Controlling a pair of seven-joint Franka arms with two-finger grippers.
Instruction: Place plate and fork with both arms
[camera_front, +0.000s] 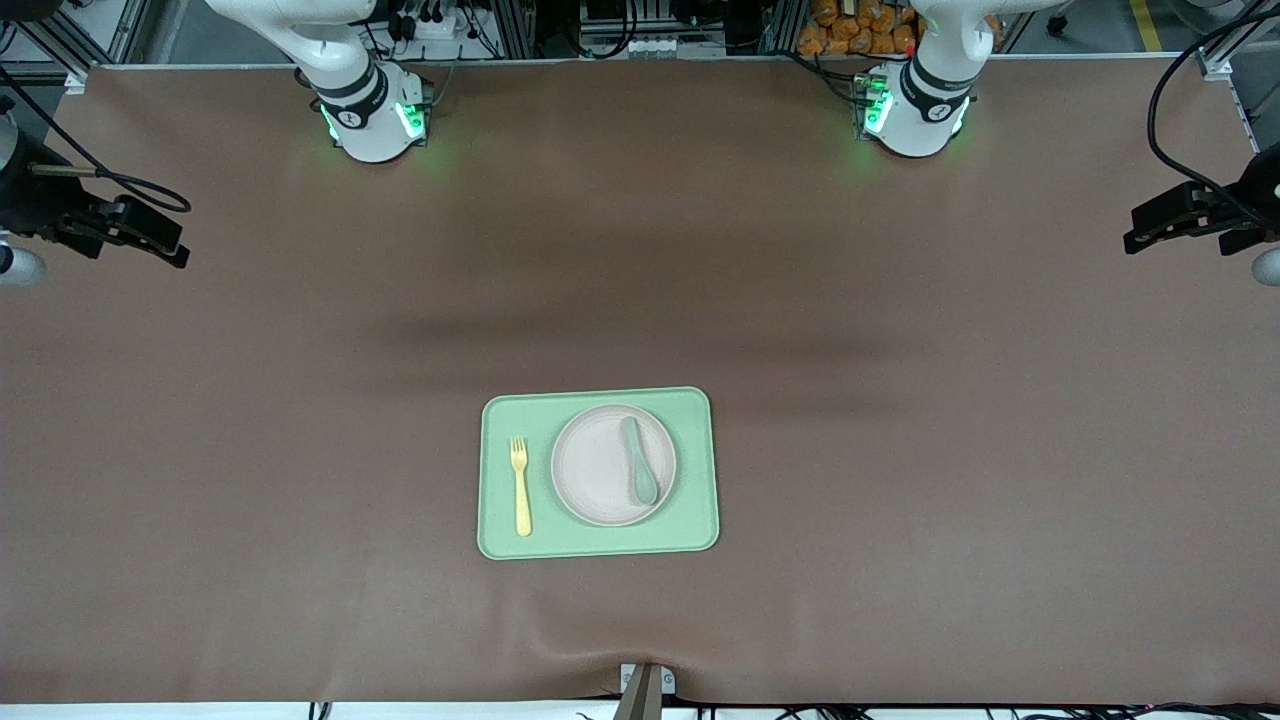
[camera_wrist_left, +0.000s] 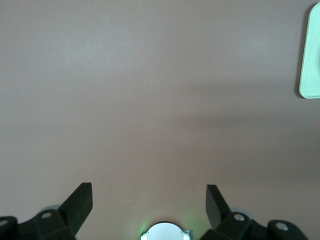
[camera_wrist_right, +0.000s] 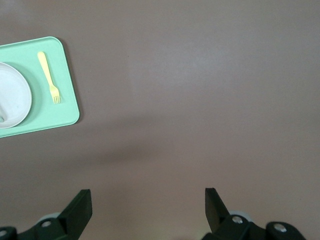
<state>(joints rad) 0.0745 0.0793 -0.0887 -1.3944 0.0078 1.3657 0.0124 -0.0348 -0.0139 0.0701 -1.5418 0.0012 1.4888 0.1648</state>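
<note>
We see tray (camera_front: 598, 473) mid-table. Plate (camera_front: 600, 470) on tray, spoon (camera_front: 640, 460) on plate. Fork (camera_front: 520, 486) on tray beside plate, toward right arm's end. Left gripper (camera_wrist_left: 149, 202), right gripper (camera_wrist_right: 148, 205): released, over bare table, well apart from tray.

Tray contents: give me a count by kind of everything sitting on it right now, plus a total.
Plate: 1, on the tray
Fork: 1, on the tray beside the plate, toward the right arm's end
Spoon: 1, lying on the plate
Total: 3
</note>
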